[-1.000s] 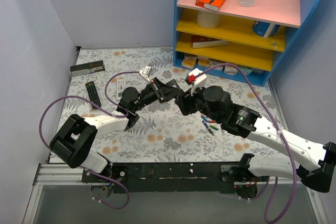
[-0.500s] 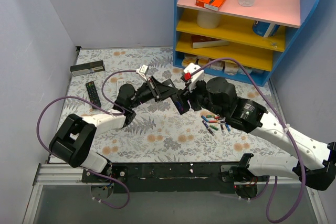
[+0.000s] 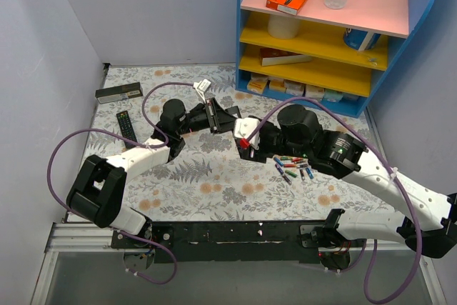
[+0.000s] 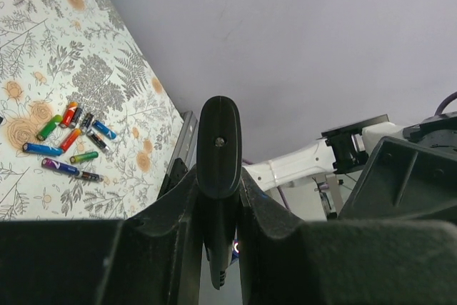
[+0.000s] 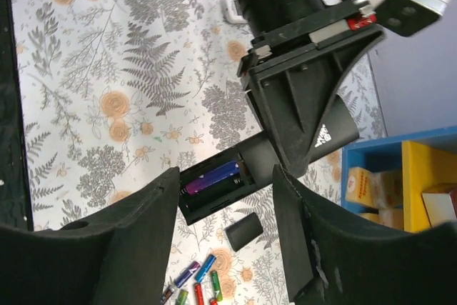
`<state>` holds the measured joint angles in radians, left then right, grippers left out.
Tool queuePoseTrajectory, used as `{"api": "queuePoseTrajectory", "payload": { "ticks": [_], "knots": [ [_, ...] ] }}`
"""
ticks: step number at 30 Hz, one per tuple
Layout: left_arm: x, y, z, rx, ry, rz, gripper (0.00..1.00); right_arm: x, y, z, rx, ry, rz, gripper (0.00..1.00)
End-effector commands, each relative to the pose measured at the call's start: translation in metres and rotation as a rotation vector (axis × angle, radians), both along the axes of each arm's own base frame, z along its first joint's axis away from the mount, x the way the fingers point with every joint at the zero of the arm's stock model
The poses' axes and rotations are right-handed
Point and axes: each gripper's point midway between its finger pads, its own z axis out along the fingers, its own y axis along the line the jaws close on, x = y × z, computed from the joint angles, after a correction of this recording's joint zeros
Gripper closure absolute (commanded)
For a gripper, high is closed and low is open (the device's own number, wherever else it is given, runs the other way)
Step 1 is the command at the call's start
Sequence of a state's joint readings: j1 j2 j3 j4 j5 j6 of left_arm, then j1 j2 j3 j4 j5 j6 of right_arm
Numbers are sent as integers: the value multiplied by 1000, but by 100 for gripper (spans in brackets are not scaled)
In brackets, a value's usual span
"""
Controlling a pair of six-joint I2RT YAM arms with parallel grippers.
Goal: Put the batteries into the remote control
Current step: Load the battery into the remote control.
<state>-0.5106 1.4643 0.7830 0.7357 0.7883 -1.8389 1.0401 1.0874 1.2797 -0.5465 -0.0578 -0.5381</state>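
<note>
My left gripper (image 4: 218, 201) is shut on the long black remote control (image 4: 218, 141) and holds it above the table. In the right wrist view the remote control (image 5: 265, 156) has its battery bay open, facing up, with a purple-blue battery (image 5: 211, 177) in it and a dark shape beside it. My right gripper (image 5: 225, 174) is open and empty, its fingers on either side of the bay, above it. Several loose batteries (image 3: 291, 168) lie on the table; they also show in the left wrist view (image 4: 71, 141). The left gripper (image 3: 223, 119) and right gripper (image 3: 248, 138) meet mid-table.
The black battery cover (image 5: 243, 231) lies on the table beside the loose batteries (image 5: 196, 285). A shorter black remote (image 3: 126, 126) and a dark box (image 3: 119, 92) lie at the far left. A blue shelf unit (image 3: 314, 69) stands at the back right.
My right wrist has swung down and left, so its gripper now points over the remote's open bay. The left gripper has stayed nearly in place with the remote. The loose batteries are now uncovered.
</note>
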Motion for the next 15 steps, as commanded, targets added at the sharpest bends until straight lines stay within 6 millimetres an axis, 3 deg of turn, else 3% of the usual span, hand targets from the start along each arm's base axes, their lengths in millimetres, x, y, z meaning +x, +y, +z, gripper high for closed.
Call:
{"api": "queuePoseTrajectory", "payload": {
  "ticks": [1, 6, 15],
  "knots": [
    [-13, 0, 14, 12, -65, -79, 100, -8, 4, 0, -39, -39, 112, 42],
    [-16, 0, 14, 25, -68, -107, 100, -3, 2, -11, -78, -41, 116, 52],
    [-19, -1, 19, 46, -104, -131, 100, 0, 6, -22, -92, -14, 145, 56]
  ]
}}
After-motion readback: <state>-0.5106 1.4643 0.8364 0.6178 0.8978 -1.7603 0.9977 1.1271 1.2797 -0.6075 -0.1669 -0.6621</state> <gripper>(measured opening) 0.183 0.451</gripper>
